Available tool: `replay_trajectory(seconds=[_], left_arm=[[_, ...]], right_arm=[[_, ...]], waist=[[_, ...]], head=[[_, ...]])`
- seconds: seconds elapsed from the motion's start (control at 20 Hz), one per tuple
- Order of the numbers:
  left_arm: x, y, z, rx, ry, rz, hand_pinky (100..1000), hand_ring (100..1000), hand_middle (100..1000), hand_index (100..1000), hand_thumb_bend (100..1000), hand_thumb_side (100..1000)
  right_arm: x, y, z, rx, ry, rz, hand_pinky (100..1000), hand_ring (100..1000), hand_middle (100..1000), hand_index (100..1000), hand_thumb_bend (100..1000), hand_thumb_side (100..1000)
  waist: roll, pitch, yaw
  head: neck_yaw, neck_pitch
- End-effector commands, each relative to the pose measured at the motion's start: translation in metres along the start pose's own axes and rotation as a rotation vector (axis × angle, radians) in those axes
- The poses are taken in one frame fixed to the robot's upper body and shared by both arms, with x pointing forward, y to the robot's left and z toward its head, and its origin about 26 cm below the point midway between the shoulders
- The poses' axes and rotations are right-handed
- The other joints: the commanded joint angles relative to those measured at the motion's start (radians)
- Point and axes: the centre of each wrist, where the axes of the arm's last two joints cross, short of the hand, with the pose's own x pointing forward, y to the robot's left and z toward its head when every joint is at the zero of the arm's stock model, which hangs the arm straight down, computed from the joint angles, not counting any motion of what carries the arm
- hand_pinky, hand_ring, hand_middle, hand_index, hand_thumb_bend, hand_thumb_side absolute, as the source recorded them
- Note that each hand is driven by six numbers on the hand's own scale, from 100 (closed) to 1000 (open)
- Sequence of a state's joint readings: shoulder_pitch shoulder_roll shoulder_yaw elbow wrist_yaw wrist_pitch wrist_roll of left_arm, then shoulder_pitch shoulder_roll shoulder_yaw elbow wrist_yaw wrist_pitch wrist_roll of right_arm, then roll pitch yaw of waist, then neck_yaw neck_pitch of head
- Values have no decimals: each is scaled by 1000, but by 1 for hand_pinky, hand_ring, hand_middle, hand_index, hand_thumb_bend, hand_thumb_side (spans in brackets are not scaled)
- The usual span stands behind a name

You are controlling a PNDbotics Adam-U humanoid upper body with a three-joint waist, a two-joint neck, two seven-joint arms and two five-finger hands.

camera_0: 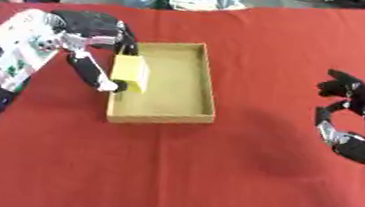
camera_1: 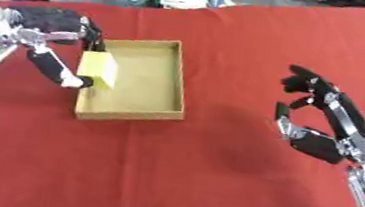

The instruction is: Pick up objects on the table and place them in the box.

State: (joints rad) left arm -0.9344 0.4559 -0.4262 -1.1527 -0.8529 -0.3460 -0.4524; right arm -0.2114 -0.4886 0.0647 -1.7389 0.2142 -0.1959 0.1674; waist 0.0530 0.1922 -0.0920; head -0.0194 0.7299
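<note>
Your right hand [camera_1: 324, 124] sits nearest you on the right of the red table [camera_0: 211, 180], well apart from the box, its fingers loosely curved and spread with nothing in them. Your left hand [camera_0: 95, 54] is pinching a yellow block [camera_0: 129, 72] between thumb and fingers, and it holds that block at the left wall of the shallow tan box [camera_0: 184, 85]. From these views the block seems to overlap the box's left rim, though you cannot tell whether it is touching the box floor or hanging just above it.
</note>
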Motion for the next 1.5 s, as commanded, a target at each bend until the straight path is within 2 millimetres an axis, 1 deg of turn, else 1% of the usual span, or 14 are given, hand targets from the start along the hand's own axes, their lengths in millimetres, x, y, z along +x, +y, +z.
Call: replay_trajectory(seconds=[0.05, 0.4, 0.55, 0.6, 0.8, 0.95, 1.1, 1.2, 1.3, 1.45, 1.5], left_arm=[[-7, 9, -3, 47, 32, -32, 696, 609, 587, 705, 360, 320], [-8, 5, -13, 76, 41, -27, 710, 635, 628, 738, 426, 366], [-8, 4, -15, 83, 47, -29, 721, 657, 656, 759, 484, 406], [-8, 4, -16, 86, 51, -30, 728, 672, 676, 777, 519, 431], [-8, 7, -16, 113, 60, -42, 756, 714, 730, 808, 610, 487], [-9, 10, -13, 150, 70, -35, 762, 718, 740, 814, 627, 506], [-9, 21, -4, 213, 65, -10, 753, 696, 728, 808, 616, 511], [-6, 33, 5, 277, 50, 16, 746, 678, 716, 802, 589, 512], [-2, 44, 18, 350, 32, 50, 739, 662, 705, 794, 568, 512], [4, 56, 45, 464, 9, 121, 730, 640, 692, 787, 519, 519], [7, 58, 55, 497, 4, 146, 724, 629, 684, 782, 482, 524]], right_arm=[[5, -6, -4, -3, -26, 11, 625, 789, 768, 961, 100, 269], [6, -4, -6, -5, -33, 0, 624, 789, 768, 961, 100, 269], [6, -4, -6, -5, -32, -2, 624, 788, 768, 961, 100, 268], [6, -4, -6, -6, -32, -3, 624, 788, 768, 961, 100, 269], [6, -4, -6, -7, -32, -3, 624, 788, 768, 961, 100, 268], [5, -4, -5, -9, -30, -3, 624, 788, 767, 961, 100, 267], [5, -4, -4, -11, -25, -2, 624, 788, 768, 961, 100, 269], [4, -4, -4, -14, -23, -2, 624, 788, 767, 961, 100, 270], [4, -4, -3, -18, -21, -1, 624, 788, 767, 961, 100, 268], [3, -5, -2, -25, -17, 1, 624, 788, 768, 962, 100, 269], [3, -5, -2, -28, -15, 2, 624, 788, 768, 962, 100, 269]], waist=[[-6, -11, -3], [-13, -5, -9], [-14, -4, -11], [-14, -4, -11], [-14, -5, -12], [-15, -6, -9], [-16, -7, -4], [-16, -8, 1], [-16, -9, 7], [-18, -11, 18], [-19, -12, 21]], head=[[5, -12], [8, -13], [9, -14], [10, -14], [9, -14], [7, -14], [3, -14], [1, -14], [-1, -13], [-8, -13], [-9, -13]])
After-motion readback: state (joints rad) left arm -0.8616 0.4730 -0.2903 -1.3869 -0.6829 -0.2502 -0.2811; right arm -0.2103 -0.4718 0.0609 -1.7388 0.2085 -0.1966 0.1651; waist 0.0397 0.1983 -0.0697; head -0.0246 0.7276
